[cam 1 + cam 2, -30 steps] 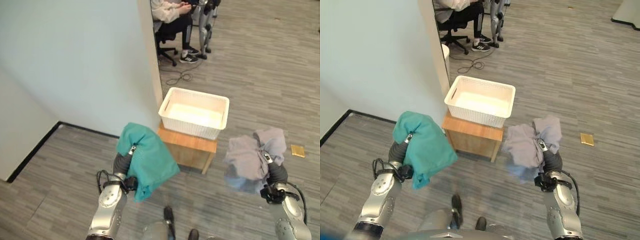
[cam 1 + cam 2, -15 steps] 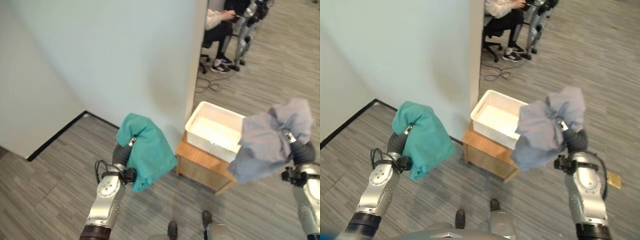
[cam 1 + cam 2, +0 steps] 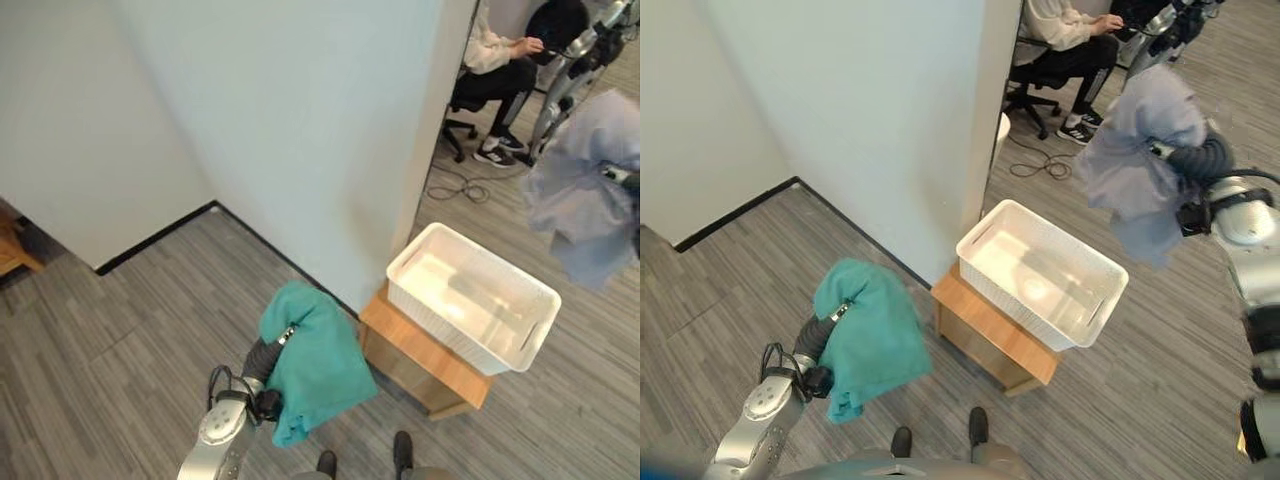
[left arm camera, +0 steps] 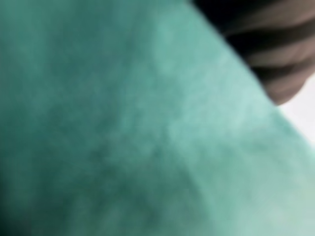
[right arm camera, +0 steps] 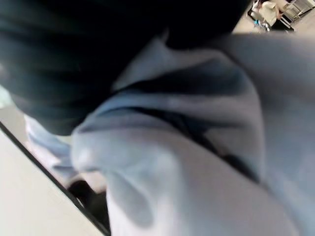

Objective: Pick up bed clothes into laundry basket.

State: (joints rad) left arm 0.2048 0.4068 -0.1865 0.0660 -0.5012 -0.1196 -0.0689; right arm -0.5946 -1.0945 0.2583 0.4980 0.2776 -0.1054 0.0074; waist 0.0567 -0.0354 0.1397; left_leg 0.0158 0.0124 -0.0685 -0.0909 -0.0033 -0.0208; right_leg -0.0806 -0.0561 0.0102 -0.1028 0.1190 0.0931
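A teal cloth (image 3: 870, 335) lies draped over my left hand, whose dark wrist cover (image 3: 812, 340) shows beneath it, low and to the left of the stand. The same teal cloth (image 4: 123, 128) covers the hand in the left wrist view. A grey cloth (image 3: 1138, 160) hangs over my raised right hand, with the wrist cover (image 3: 1196, 160) beside it, high up by the basket's far right corner. In the right wrist view the grey cloth (image 5: 197, 162) wraps the hand. The white laundry basket (image 3: 1005, 300) stands empty on a low wooden stand (image 3: 990, 335).
A pale wall (image 3: 890, 120) ends in a corner just behind the basket. Beyond it a person (image 3: 1065, 35) sits on an office chair, next to another robot (image 3: 1170, 25). A cable (image 3: 1040, 165) lies on the grey plank floor.
The camera has swung, so the whole scene shifted. My right arm has risen with the grey cloth, from beside the stand to high by the basket. The teal cloth stays on my left hand.
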